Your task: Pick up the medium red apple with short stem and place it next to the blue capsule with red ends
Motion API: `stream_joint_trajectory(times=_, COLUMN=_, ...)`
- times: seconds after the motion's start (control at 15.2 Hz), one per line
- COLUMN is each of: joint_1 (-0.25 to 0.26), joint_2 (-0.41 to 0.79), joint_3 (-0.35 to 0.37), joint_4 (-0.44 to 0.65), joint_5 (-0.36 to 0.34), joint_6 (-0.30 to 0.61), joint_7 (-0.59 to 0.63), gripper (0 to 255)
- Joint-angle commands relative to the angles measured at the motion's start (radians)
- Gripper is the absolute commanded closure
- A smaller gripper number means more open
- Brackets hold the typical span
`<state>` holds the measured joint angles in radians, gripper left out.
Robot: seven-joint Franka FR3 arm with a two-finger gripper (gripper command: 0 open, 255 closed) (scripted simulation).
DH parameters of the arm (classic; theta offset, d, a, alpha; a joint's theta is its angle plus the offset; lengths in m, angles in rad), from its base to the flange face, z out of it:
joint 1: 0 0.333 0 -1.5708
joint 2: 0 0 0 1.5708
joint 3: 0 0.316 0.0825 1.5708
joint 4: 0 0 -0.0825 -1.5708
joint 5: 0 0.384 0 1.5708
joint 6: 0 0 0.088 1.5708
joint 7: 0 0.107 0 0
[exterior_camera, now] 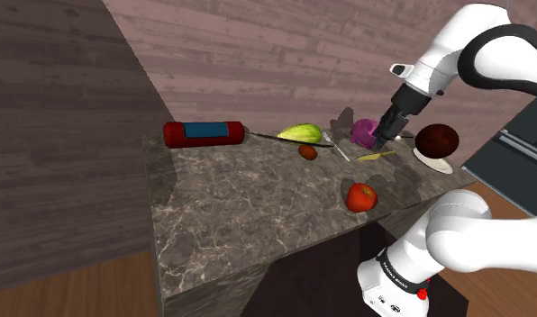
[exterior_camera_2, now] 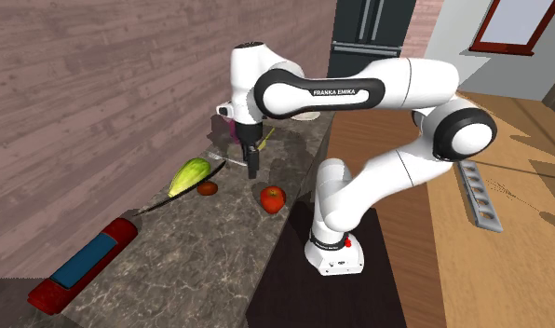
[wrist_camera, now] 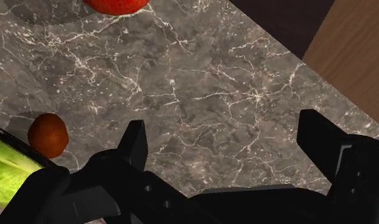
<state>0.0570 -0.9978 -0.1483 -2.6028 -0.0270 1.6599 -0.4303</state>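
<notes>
Black jaws: spread wide, empty, hovering over grey marbled tabletop [wrist_camera: 201, 83]. Round red apple [exterior_camera: 361, 196]: centre-right of shoulder view, unheld. Blue capsule with red ends [exterior_camera: 204, 133]: upper left, well apart. Step, judged: approach; next, centre over apple, descend.

Light is uneven, with no hard glare. In the shoulder view the brown plank wall [exterior_camera: 50, 153] on the frame's left sits dim. The white robot arm [exterior_camera: 460, 236] at lower right is the brightest surface, shading gently to grey along its underside. The dark veined marble counter [exterior_camera: 249, 216] carries distinct shadows: a small one hugging the round red apple [exterior_camera: 361, 196] and a broader one near the counter's left edge. In the second exterior view the right half is lighter, at the wooden floor [exterior_camera_2: 480, 280] and around the red-framed window [exterior_camera_2: 525, 25]. In the wrist view a grey smudge of shadow lies to the left of the apple at the top edge.
</notes>
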Motion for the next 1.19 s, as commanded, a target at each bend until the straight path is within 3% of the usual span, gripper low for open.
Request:
stream_joint_trajectory(times=0.0, joint_1=0.008, joint_2=-0.045, joint_3=-0.043, joint_4=-0.06, joint_5=-0.041, joint_6=0.013, joint_7=-0.095, gripper=0)
stream_joint_trajectory(times=0.53, joint_1=-0.021, joint_2=-0.169, joint_3=-0.278, joint_4=-0.268, joint_5=-0.272, joint_6=0.093, joint_7=-0.485, gripper=0)
stream_joint_trajectory(times=0.92, joint_1=-0.061, joint_2=-0.127, joint_3=-0.514, joint_4=-0.343, joint_5=-0.495, joint_6=0.211, joint_7=-0.792, gripper=0)
stream_joint_trajectory(times=1.12, joint_1=-0.069, joint_2=-0.107, joint_3=-0.54, joint_4=-0.373, joint_5=-0.522, joint_6=0.26, joint_7=-0.791, gripper=0)
